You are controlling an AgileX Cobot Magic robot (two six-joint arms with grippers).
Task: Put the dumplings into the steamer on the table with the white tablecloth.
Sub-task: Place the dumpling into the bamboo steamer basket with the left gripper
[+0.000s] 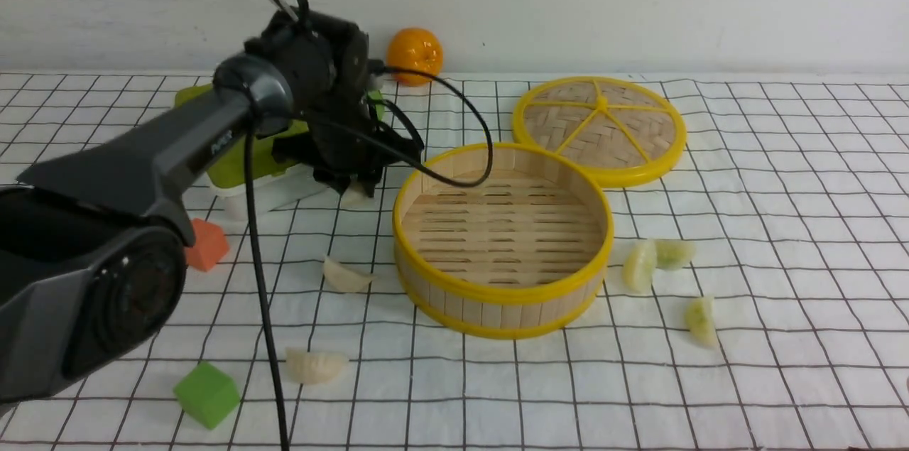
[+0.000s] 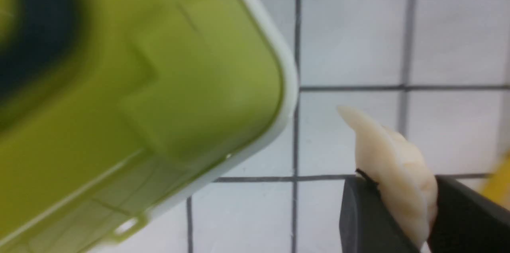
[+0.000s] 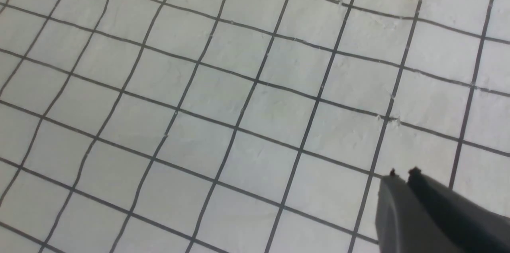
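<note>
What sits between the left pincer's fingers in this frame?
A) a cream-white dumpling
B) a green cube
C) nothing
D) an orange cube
A: the left wrist view shows the left pincer closed on a cream-white dumpling, with a finger against each side.

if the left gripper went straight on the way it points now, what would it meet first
Probably bare white tablecloth beside the green box; the cream dumpling the left gripper holds would touch first. Depth unclear.
</note>
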